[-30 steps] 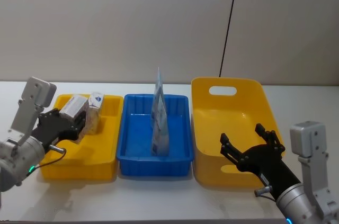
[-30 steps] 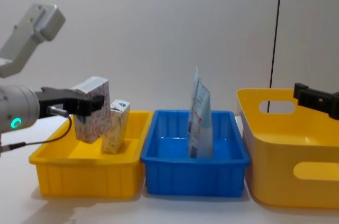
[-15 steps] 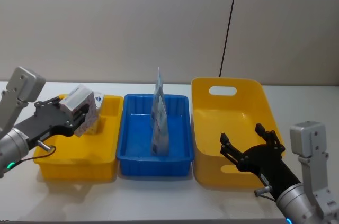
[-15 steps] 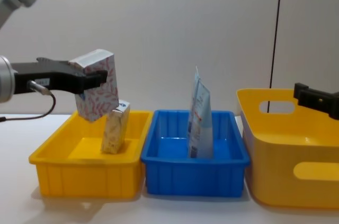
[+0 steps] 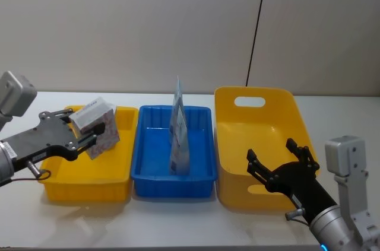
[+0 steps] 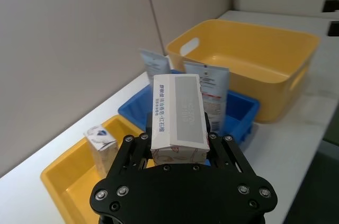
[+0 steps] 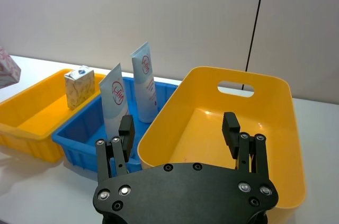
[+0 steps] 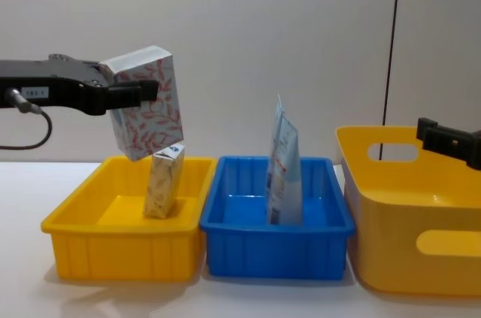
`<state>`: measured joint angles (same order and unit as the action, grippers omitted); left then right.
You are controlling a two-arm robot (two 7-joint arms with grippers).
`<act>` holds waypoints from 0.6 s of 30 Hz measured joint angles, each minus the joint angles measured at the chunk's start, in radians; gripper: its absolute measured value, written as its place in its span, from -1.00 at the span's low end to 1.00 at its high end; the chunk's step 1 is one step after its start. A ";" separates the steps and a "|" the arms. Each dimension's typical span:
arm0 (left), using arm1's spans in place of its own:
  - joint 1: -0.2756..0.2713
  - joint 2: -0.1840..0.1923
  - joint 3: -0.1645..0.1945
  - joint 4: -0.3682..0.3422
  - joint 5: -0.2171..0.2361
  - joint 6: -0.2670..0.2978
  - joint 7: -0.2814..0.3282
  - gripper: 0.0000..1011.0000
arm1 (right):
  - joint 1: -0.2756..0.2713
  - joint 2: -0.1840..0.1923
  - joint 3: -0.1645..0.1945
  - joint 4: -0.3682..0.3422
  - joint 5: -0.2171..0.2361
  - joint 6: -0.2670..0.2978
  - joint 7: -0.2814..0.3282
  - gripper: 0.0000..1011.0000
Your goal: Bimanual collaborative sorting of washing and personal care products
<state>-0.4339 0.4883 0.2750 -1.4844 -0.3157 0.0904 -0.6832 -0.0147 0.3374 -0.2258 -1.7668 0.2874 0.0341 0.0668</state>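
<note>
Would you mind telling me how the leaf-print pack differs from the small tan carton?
The leaf-print pack hangs tilted in the left gripper above the small yellow bin; the tan carton stands on that bin's floor. The pack is clearly larger than the carton. The pack is white with red-orange leaves; the carton is tan and speckled. Both are boxy. The right gripper is open at the large yellow bin.
</note>
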 joint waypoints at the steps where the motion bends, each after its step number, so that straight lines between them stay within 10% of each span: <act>1: 0.000 0.007 0.001 -0.004 -0.007 -0.002 -0.017 -0.22 | 0.000 0.000 0.000 0.000 0.000 0.000 0.000 0.98; 18: -0.072 0.068 0.058 0.010 -0.088 -0.039 -0.268 -0.22 | 0.000 0.000 0.000 0.000 0.000 0.000 0.000 0.98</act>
<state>-0.5062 0.5566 0.3326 -1.4743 -0.4040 0.0512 -0.9513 -0.0147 0.3375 -0.2258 -1.7667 0.2874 0.0340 0.0668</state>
